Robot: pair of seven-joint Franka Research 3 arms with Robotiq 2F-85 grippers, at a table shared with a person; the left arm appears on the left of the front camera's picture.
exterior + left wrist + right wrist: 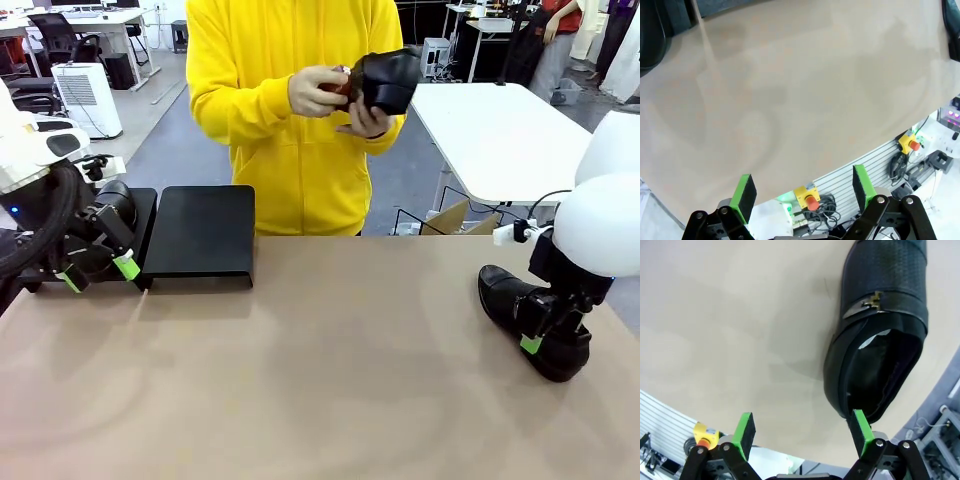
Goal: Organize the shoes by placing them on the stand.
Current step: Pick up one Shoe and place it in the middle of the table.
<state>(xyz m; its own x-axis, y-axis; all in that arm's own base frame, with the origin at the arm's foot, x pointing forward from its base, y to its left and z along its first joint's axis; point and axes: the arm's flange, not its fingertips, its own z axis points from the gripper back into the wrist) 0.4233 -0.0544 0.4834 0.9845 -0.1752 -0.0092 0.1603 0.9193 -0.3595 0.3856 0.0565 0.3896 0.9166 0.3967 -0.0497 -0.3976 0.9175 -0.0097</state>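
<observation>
Right gripper: jaws spread wide, nothing between them. It hangs low at the heel end of a glossy black leather dress shoe, which lies on the tan tabletop at the robot's right, well apart from the stand. One green pad sits at the rim of the shoe's opening and the other is over bare table. My reading: a line-up for a pinch across the heel wall, not a grip yet (whether that pad touches leather I cannot tell).

Left gripper: also fully open and empty, raised beside the stand, two flat matte-black rectangular platforms at the table's far left. Likely parked to leave the platforms reachable.

At the far side, a person's hands hold a second black shoe at chest height with a small reddish-brown object against it. Probably a brushing before it joins the rest.

Look of the table shoe: low-cut, textured vamp, a smooth strap with a small brass-coloured ornament, and pale stuffing inside the opening. One shoe is on the stand already.
</observation>
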